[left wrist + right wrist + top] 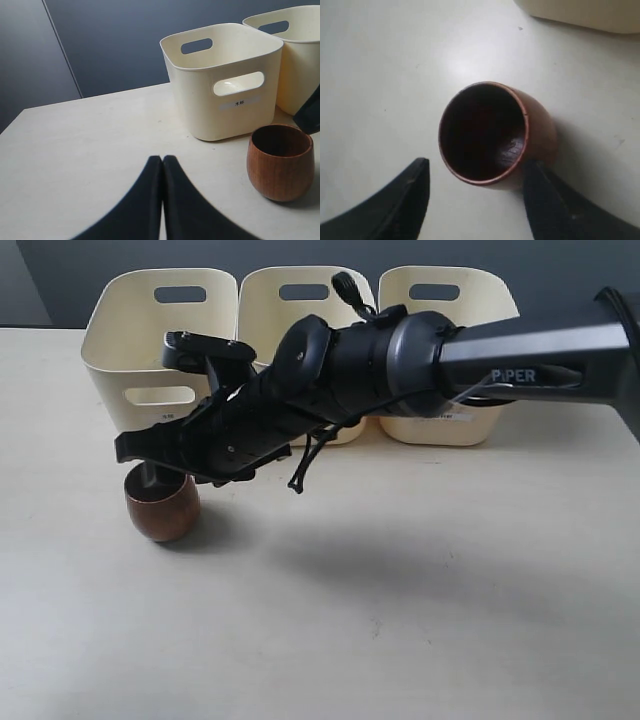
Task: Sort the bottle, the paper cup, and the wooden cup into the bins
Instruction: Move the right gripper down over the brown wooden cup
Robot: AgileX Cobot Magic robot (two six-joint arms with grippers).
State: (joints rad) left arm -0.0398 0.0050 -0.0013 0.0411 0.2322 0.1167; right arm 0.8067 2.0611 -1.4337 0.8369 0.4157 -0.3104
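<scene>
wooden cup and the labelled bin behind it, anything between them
Nothing: in the left wrist view only bare tabletop separates the rounded reddish-brown wooden cup from the cream plastic bin with the small front label.

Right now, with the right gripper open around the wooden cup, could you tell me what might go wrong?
The wooden cup is rounded, and one finger of the right gripper looks nearer than the other, so closing could push or tip it. The leftmost bin stands close behind, so a low carry might clip its rim.
</scene>
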